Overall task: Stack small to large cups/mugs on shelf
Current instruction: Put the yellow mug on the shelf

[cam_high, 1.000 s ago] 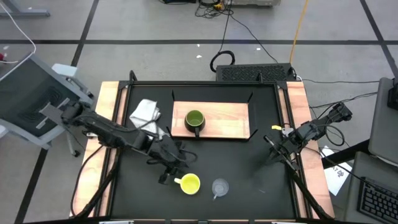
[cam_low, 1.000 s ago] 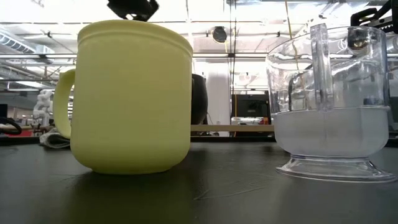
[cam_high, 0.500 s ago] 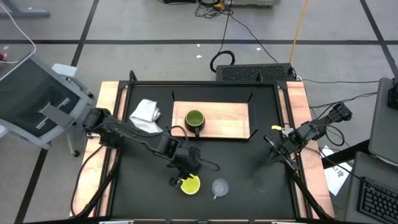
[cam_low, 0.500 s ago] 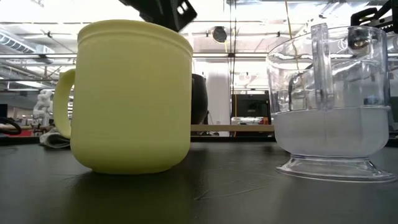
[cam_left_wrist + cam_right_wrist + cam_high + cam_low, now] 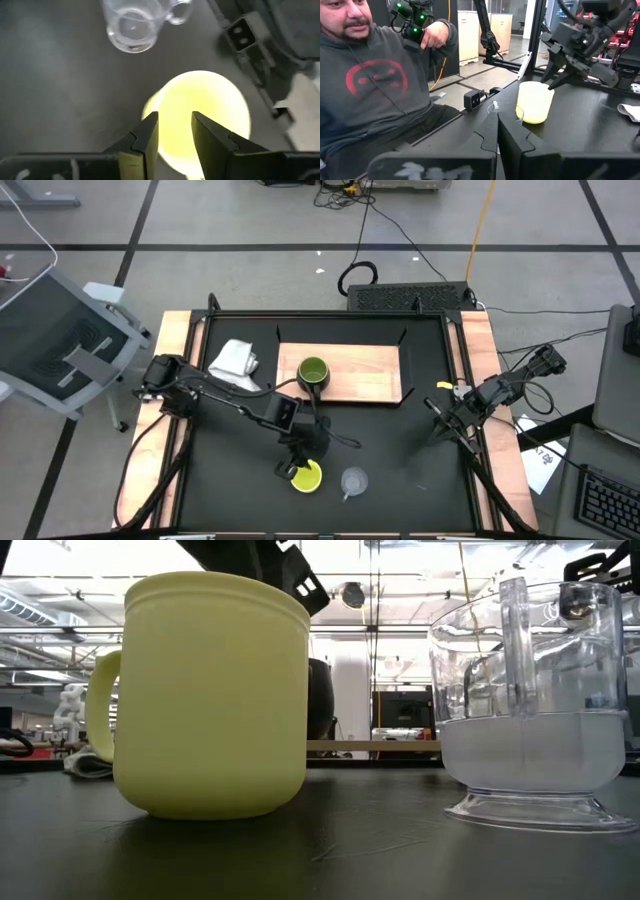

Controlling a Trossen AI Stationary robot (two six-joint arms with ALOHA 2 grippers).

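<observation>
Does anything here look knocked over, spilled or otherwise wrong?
Nothing stands out. The green mug sits upright on the shelf, and the yellow mug and glass cup stand upright on the black table. The white cloth lies crumpled, but clear of them. The left gripper hovers over the yellow mug.

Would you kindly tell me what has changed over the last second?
The left gripper swung from beside the yellow mug to right above it, jaws open, nothing grasped. The green mug on the shelf, the glass cup and the right gripper stayed put.
</observation>
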